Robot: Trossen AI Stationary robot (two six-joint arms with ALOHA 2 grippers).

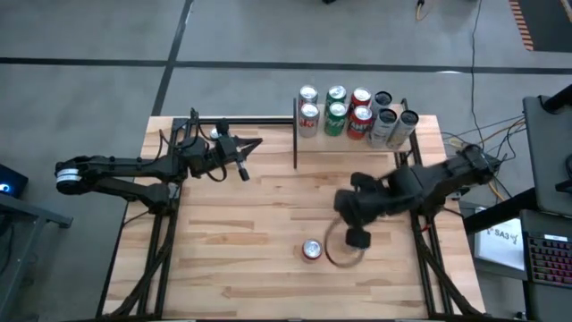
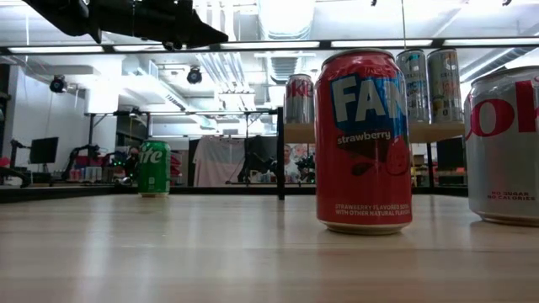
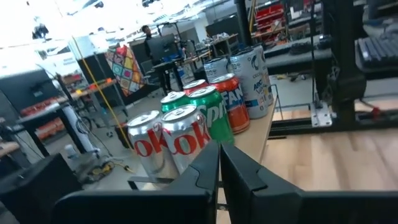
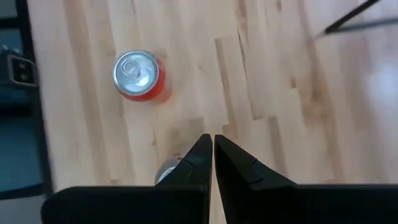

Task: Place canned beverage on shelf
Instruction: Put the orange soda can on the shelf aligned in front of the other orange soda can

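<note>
Right gripper (image 1: 358,238) hangs over the tabletop (image 1: 232,259) with its fingers pressed together and empty, just beside the red can (image 1: 311,249), which stands upright well short of the shelf (image 1: 357,134). From above, that shelf already carries two rows of cans (image 1: 336,114), so free room looks scarce. Left gripper (image 1: 243,173) waits off the shelf's left post, also pinched closed on nothing.

At table height the red can (image 2: 363,139) reads as strawberry soda: a stiff, smooth metal cylinder, probably full and fairly heavy, easy to dent or tip. Taking it across the mid-body seems safest. A silver can (image 2: 504,145) stands close beside it, crowding one side, and a green can (image 2: 154,168) sits farther back.

Past the left wrist's touching fingers (image 3: 205,174), the shelved cans stand tightly packed.

Below the right wrist, the red can (image 4: 139,75) is clear; a silvery rim near the fingers (image 4: 202,155) may be another can.
</note>
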